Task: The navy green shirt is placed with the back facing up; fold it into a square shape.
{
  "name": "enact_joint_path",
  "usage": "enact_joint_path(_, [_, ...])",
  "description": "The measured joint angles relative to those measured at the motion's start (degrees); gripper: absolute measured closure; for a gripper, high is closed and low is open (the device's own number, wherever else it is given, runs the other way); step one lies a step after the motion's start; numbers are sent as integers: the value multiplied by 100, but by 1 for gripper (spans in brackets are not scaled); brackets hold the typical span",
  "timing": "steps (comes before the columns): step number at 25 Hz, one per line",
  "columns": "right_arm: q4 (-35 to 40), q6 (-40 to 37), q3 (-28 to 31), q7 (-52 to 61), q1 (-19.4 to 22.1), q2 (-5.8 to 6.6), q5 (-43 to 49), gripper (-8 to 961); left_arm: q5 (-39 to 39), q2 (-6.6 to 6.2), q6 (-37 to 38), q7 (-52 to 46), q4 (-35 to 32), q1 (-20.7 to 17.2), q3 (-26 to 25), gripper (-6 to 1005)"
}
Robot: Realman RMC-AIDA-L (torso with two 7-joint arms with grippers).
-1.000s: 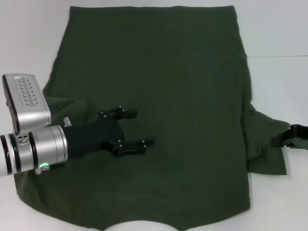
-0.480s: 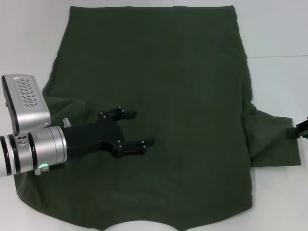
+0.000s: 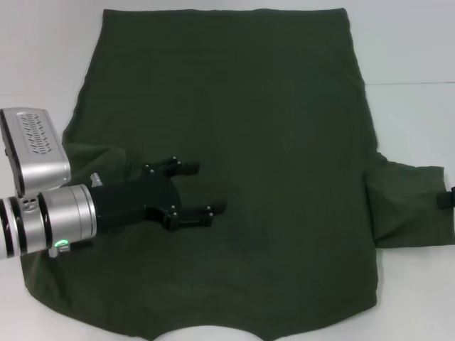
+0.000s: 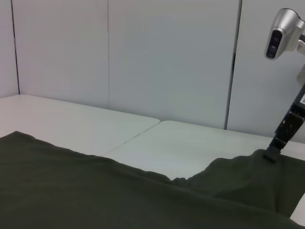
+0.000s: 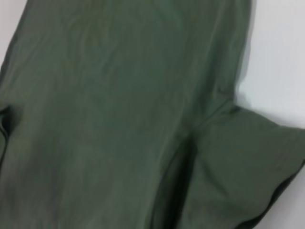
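Navy green shirt [image 3: 242, 142] spread flat, plain back up, across most of the white desk [image 3: 412, 42], hem toward the far edge, neck opening at the near edge. Right sleeve [image 3: 409, 206] pulled out sideways toward the desk's right edge, its outer end raised off the desk; left sleeve bunched and partly hidden under the left arm. Left gripper [image 3: 192, 190] low over the shirt's left half, near the left sleeve, fingers [image 3: 173, 168] spread apart with nothing between them, pointing toward the shirt's middle. Contact with the cloth: cannot tell. Right gripper [image 3: 448, 198] barely in view at the desk's right edge, at the outer end of the right sleeve; seen from the left wrist [image 4: 281, 138], tip down at the raised sleeve cloth. Clamped on it.
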State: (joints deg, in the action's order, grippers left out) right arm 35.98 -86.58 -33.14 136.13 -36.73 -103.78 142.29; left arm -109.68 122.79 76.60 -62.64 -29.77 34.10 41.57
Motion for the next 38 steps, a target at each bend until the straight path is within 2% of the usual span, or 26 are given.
enact_joint_path(27, [1187, -766, 122, -11, 52, 80, 127, 927, 17, -20, 26, -239, -21, 27, 0, 95])
enact_joint_path(38, [1244, -781, 253, -91, 10, 86, 201, 925, 27, -19, 31, -290, -21, 40, 0, 96])
